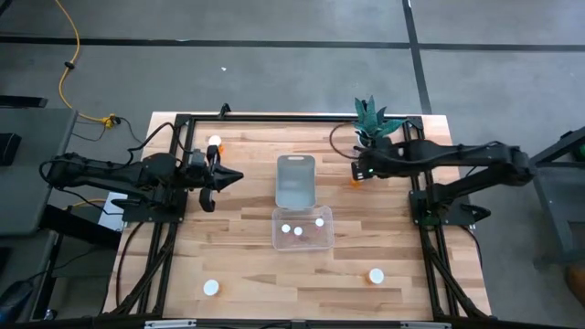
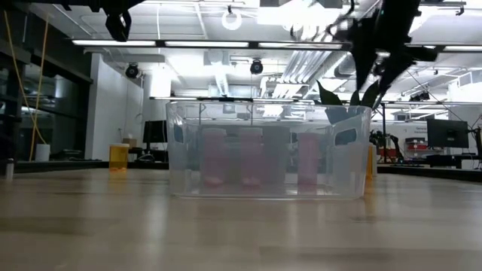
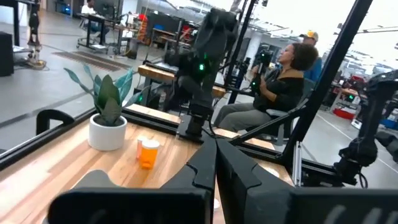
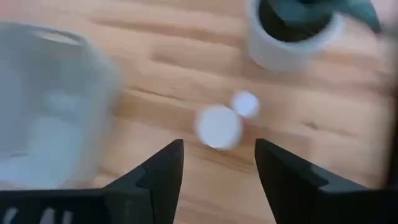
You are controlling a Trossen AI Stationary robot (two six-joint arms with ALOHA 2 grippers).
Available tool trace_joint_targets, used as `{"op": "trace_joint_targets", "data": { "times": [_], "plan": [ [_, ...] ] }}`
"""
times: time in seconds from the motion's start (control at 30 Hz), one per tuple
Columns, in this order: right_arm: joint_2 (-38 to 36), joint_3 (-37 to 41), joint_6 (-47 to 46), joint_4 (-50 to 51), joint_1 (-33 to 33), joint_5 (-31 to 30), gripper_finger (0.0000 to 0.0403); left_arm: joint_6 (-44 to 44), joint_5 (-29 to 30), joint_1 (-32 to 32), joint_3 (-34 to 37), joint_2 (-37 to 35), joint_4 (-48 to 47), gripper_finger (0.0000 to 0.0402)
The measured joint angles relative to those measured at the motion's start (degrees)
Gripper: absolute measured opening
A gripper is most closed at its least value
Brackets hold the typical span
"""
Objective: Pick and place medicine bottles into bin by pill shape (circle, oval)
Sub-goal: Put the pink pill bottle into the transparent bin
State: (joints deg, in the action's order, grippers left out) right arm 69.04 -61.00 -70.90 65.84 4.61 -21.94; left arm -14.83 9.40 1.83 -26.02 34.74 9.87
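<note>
Right tool [image 4: 219,163], open, hovers over a white-capped orange medicine bottle [image 4: 218,126] at the far right of the wooden desk [image 1: 238,256], beside the white plant pot [image 4: 292,37]. Reach step; next descend and close. Left tool [image 1: 219,178] closed, idle far left.

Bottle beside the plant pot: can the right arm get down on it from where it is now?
Probably yes. The right end effector hangs open just above that bottle, nothing between; the plant pot stands close behind it.

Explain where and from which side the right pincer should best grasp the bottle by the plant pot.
Probably the white cap of the bottle, from straight above. It stands upright, cap facing up, with a smaller white-capped bottle right against it; the plant pot is a little apart. The open right pincer is already above it.
</note>
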Motion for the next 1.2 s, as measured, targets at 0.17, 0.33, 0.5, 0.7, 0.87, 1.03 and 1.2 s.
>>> {"op": "trace_joint_targets", "data": {
  "times": [0.17, 0.33, 0.5, 0.7, 0.87, 1.03, 1.2],
  "plan": [
    [4.45, 2.92, -12.63, 1.23, 0.88, -3.79, 0.0195, 0.00, 1.30, 0.00, 0.00, 0.00, 0.00, 0.0000],
    [6.06, 6.90, -18.32, -2.44, 4.39, -3.98, 0.0195, -0.02, 1.60, 0.00, -0.02, 0.00, 0.04, 0.0000],
    [5.97, 10.89, -19.17, -10.08, 8.51, -3.53, 0.0195, -0.01, 1.63, 0.00, -0.02, 0.00, 0.13, 0.0000],
    [6.40, 13.81, -18.09, -17.23, 11.82, -1.64, 0.0195, -0.02, 1.76, 0.00, -0.02, 0.00, 0.15, 0.0000],
    [7.65, 14.18, -17.56, -19.91, 12.88, -1.05, 0.0195, -0.02, 1.76, 0.00, -0.02, 0.00, 0.17, 0.0000],
    [10.07, 14.22, -17.11, -19.82, 13.39, 1.43, 0.0195, -0.02, 1.76, 0.00, -0.02, 0.00, 0.17, 0.0000],
    [12.10, 14.22, -17.61, -20.84, 13.39, 1.47, 0.0195, -0.02, 1.76, 0.00, -0.02, 0.00, 0.17, 0.0000]
  ]
}}
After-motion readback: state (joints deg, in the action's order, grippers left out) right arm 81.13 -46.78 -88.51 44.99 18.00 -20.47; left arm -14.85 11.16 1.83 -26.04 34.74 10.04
